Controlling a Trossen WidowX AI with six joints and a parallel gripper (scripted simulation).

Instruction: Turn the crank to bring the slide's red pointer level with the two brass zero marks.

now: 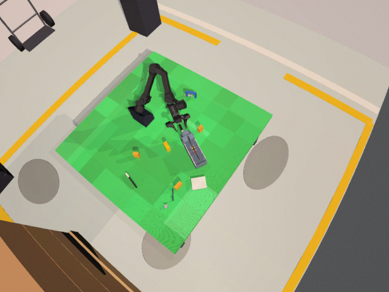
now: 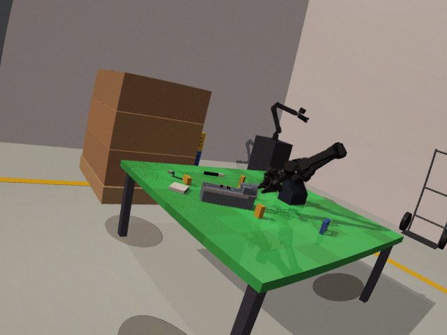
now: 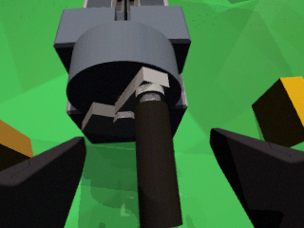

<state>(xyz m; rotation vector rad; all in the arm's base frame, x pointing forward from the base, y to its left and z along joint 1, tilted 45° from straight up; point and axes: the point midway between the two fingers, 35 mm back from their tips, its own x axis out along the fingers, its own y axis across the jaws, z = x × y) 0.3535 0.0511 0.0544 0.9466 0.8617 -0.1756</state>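
The grey crank machine (image 1: 199,163) (image 2: 227,201) (image 3: 123,47) stands on the green table. Its dark crank handle (image 3: 157,166) points toward my wrist. My gripper (image 1: 181,128) (image 2: 260,188) (image 3: 148,140) is open, with one finger on each side of the handle and a gap on both sides in the wrist view. The red pointer (image 1: 195,151) is on the slide, a little farther from the crank than the brass marks (image 1: 192,148) (image 2: 228,187). The wrist view does not show the pointer or marks.
Orange blocks stand beside the machine, one to the right (image 1: 200,128) (image 2: 259,211) (image 3: 277,116) and one to the left (image 1: 166,146) (image 2: 242,181) (image 3: 14,142). A white block (image 1: 198,182) (image 2: 179,188) lies beyond its far end. A blue bracket (image 1: 191,93) (image 2: 324,226) is near the arm.
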